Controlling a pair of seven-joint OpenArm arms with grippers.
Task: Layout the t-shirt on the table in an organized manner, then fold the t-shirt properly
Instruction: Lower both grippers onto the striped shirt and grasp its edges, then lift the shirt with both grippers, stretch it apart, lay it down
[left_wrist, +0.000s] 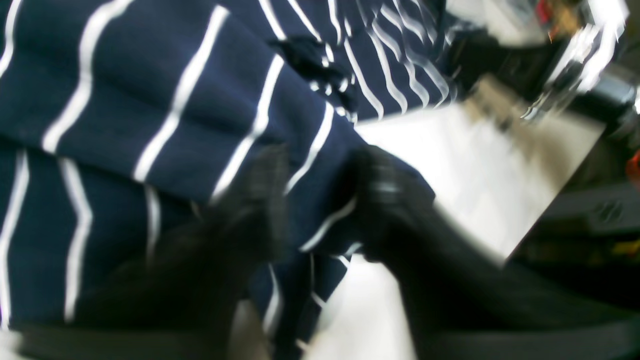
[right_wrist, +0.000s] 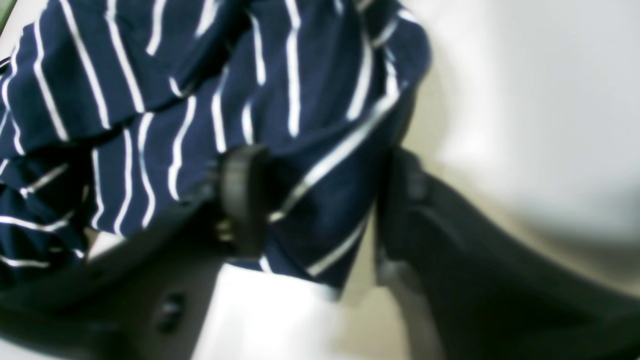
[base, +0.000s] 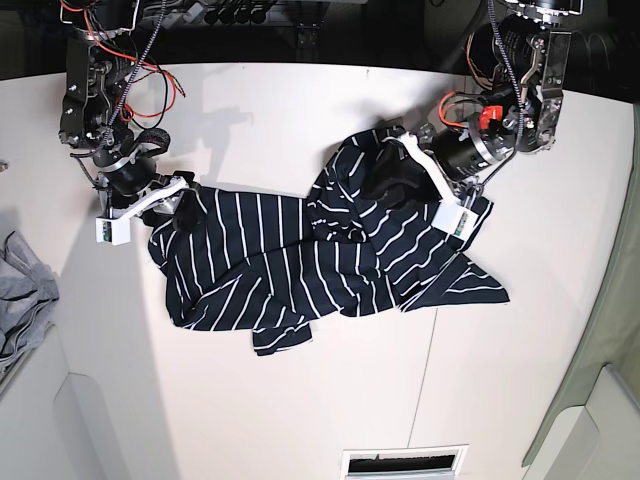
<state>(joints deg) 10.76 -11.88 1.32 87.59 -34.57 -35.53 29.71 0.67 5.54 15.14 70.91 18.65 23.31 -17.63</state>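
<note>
The t-shirt (base: 320, 255) is seen crumpled mid-tabletop (base: 300, 400), each hand's jaws apart astride an edge, left hand (base: 455, 205) at 2 o'clock, right hand (base: 165, 205) at 9, presumably for spreading.

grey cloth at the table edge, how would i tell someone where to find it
Start from the wide white table in the base view and go to its left edge, below the right gripper. There a small plain grey cloth lies crumpled, partly cut off by the frame. Unlike the big navy t-shirt mid-table, it has no white stripes and no gripper is near it.
</note>
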